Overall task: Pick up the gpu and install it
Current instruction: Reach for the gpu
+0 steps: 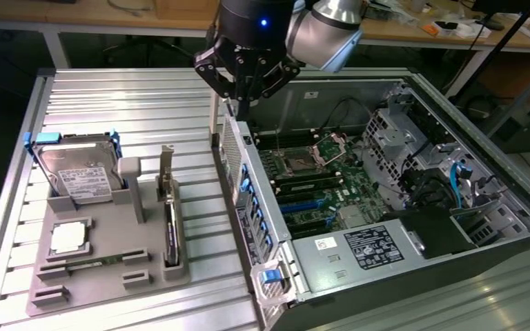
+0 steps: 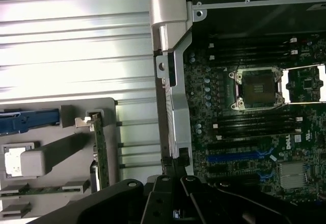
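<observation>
Above the rear wall of the open computer case [image 1: 413,172], the gripper [image 1: 243,102] hangs with its fingers drawn together and nothing between them. The gpu [image 1: 169,214] is well apart from it, toward the exterior view's left. It stands on edge in a slot of the grey holder tray [image 1: 108,279], with its silver bracket at the end nearer the gripper.

The exterior view takes in the tray's other parts: a hard drive [image 1: 76,172] in a blue-cornered frame, a processor chip [image 1: 67,238] lying flat and a slim memory stick [image 1: 90,262]. It also shows the motherboard [image 1: 316,186] with its open CPU socket [image 1: 303,164], the labelled power supply [image 1: 375,247] and loose cables.

The wrist view looks down past the dark gripper [image 2: 175,183]. It shows the gpu [image 2: 99,152] edge-on as a thin green board, the case's silver rear wall [image 2: 173,81], the CPU socket [image 2: 258,87] and blue expansion slots [image 2: 239,158].
</observation>
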Controlling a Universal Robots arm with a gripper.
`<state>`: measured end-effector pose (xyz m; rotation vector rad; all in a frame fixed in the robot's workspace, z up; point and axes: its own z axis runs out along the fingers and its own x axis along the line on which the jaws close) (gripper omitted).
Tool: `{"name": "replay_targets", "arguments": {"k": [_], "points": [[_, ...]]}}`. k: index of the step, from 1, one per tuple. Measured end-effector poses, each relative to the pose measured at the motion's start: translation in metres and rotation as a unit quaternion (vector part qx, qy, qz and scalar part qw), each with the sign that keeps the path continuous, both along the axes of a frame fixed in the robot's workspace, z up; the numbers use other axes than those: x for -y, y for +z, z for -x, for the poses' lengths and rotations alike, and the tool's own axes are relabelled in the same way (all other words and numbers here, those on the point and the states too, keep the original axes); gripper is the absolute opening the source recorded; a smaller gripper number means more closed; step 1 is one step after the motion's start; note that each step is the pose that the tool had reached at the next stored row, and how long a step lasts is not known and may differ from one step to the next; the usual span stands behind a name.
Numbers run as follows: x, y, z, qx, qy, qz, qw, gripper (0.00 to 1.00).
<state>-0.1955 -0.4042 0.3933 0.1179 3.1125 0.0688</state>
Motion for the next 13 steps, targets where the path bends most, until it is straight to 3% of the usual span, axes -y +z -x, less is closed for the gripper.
{"name": "replay_targets", "arguments": {"k": [13], "points": [[0.0021, 0.0, 0.0053, 0.0, 0.0, 0.0, 1.0, 0.11]]}}
